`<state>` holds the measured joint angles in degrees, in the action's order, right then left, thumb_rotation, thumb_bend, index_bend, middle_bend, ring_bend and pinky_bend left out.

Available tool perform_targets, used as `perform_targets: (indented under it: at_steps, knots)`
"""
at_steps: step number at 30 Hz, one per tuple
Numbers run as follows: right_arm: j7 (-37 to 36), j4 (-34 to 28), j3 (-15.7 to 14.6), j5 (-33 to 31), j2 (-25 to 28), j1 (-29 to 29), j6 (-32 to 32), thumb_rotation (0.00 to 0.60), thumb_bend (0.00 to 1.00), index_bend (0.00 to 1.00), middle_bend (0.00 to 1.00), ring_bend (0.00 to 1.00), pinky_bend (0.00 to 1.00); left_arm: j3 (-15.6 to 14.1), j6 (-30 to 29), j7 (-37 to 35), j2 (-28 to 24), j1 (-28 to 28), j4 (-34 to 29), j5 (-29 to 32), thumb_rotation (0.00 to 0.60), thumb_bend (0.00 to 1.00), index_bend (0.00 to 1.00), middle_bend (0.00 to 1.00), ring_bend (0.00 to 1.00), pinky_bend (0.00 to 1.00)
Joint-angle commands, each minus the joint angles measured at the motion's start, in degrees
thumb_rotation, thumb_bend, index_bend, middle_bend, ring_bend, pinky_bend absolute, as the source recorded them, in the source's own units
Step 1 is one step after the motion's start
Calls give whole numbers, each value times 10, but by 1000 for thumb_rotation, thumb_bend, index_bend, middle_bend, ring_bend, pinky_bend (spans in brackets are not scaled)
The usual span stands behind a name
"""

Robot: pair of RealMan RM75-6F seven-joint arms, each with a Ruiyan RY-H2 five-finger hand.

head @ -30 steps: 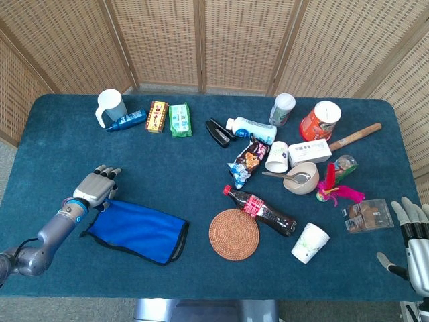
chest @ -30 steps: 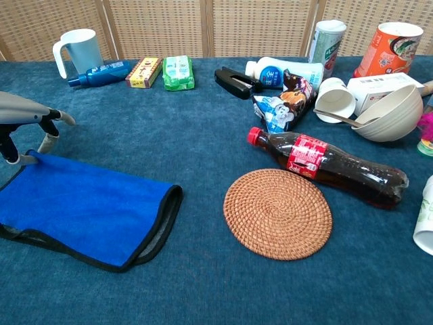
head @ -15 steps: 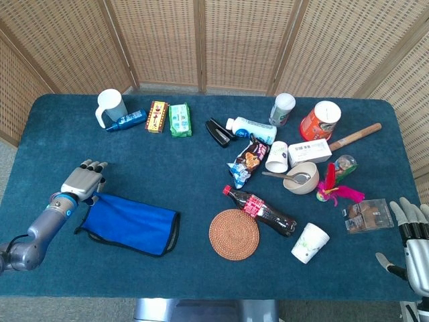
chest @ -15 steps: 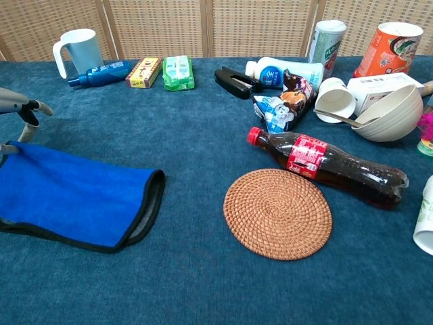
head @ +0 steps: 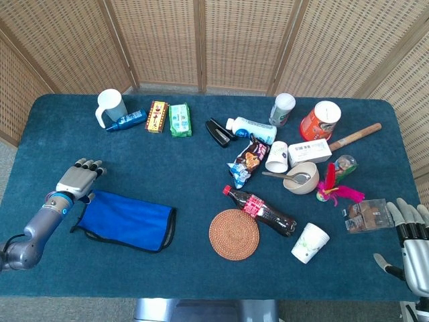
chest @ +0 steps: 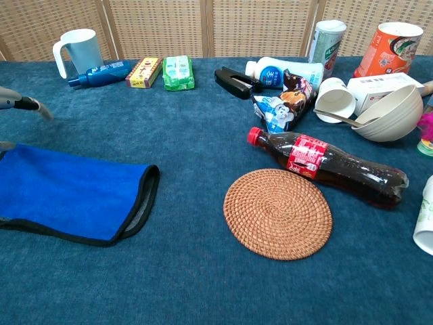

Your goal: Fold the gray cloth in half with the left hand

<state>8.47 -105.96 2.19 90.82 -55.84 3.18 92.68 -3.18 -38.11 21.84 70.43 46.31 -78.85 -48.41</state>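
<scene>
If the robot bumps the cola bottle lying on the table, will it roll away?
Probably a little. The cola bottle lies on its side and looks round, so it could roll. The table looks like fuzzy carpet, which should slow it.

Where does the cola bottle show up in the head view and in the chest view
Head view: the cola bottle lies right of centre, cap pointing up-left, just above and right of the round woven coaster.
Chest view: the cola bottle lies right of centre, cap to the left, just above the same coaster.
Shared landmark: the woven coaster, beside the bottle in both views.
</scene>
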Motion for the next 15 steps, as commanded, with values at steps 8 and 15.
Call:
perform_targets:
  at_steps: [8, 15]
  knots:
    - [-6, -2, -1, 4, 4, 2, 3, 600, 0, 0, 0, 0, 0, 6, -56, -24, -32, -28, -46, -58, 600, 416, 0, 0, 0, 0]
    - [-5, 1, 0, 6, 3, 2, 7, 600, 0, 0, 0, 0, 0, 15, -115, -77, -40, -67, -51, -119, 600, 355, 0, 0, 0, 0]
